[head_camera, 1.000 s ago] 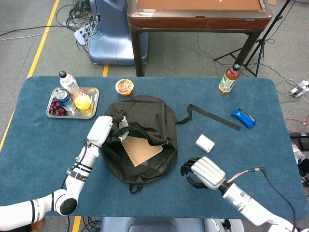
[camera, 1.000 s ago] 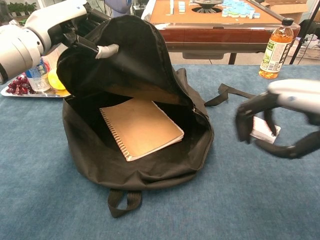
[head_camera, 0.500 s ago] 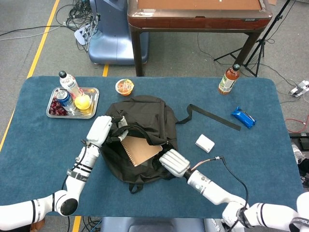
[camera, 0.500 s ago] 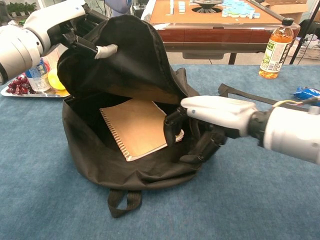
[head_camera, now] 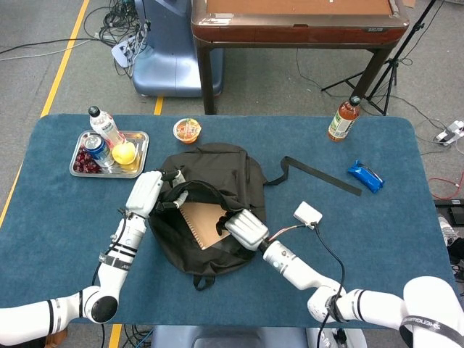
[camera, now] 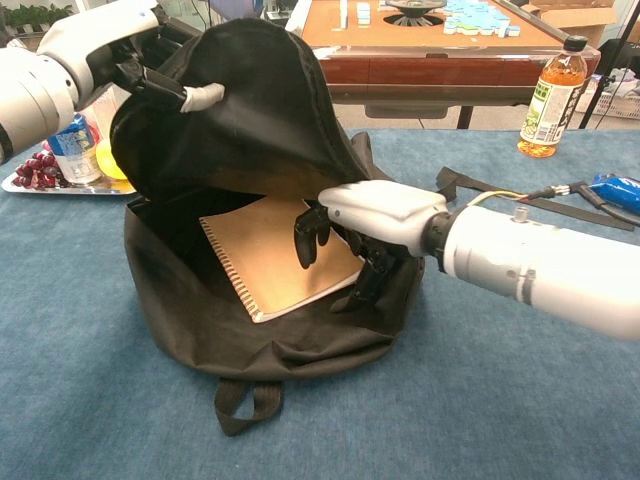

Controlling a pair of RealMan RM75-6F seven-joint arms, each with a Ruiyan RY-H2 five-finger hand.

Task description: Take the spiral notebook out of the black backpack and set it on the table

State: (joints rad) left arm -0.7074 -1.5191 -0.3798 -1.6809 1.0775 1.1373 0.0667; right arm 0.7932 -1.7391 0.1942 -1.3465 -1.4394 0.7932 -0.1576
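Note:
The black backpack [head_camera: 217,174] [camera: 240,130] lies in the middle of the blue table with its mouth toward me. My left hand [head_camera: 147,193] [camera: 110,45] grips the top flap and holds it raised. Inside lies the tan spiral notebook [head_camera: 199,221] [camera: 265,255], flat, with its wire spine on the left. My right hand [head_camera: 245,228] [camera: 365,220] has reached into the opening at the notebook's right edge, with its fingers spread over that edge. They have not closed on the notebook.
A metal tray [head_camera: 141,138] with a can, a water bottle and fruit stands at the back left. An orange cup [head_camera: 187,130], a brown drink bottle [head_camera: 343,118] [camera: 550,95], a blue packet [head_camera: 365,175] and a small white box [head_camera: 307,213] lie around. The backpack strap [head_camera: 319,176] trails right.
My right hand has moved left from the open table, across the backpack's rim and into the opening, down to the notebook's right edge. My left hand has moved the flap slightly.

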